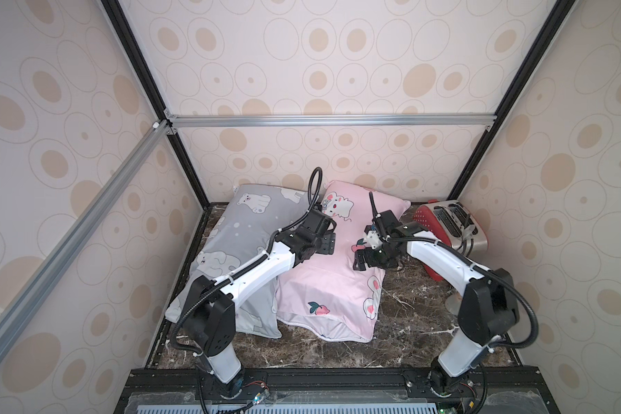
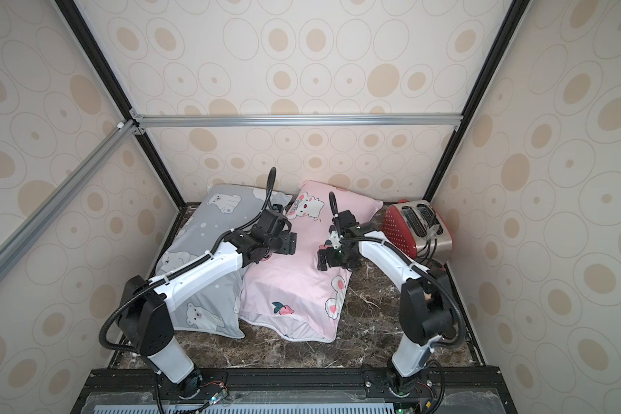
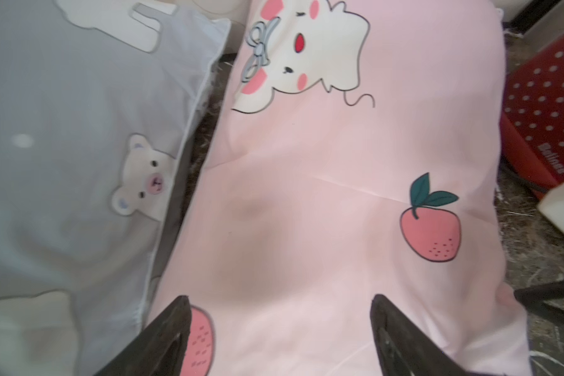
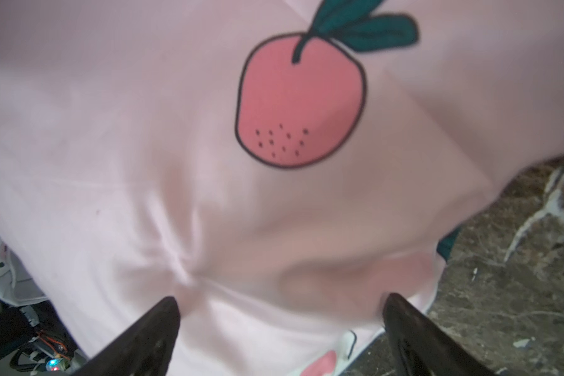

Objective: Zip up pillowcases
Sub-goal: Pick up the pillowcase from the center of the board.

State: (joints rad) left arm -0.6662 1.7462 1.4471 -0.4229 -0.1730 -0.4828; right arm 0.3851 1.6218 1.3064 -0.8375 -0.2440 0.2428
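Closest to the observer, the left arm's base (image 1: 226, 369) and the right arm's base (image 1: 452, 362) stand on the black front rail (image 1: 337, 380); beyond them the pink pillowcase (image 1: 330, 286) lies lengthwise at mid-table with its white-piped near end facing the rail, zip state not discernible. Alongside on its left lies the grey polar-bear pillowcase (image 1: 241, 229), touching it toward the near end. The left gripper (image 3: 279, 297) and right gripper (image 4: 282, 297) hang close over the pink fabric, fingers spread wide with nothing between them and contact unconfirmed, while a red polka-dot toaster (image 1: 452, 225) sits in the far right corner of the brown marble tabletop (image 1: 409, 322), just beside the pink pillowcase's far corner.
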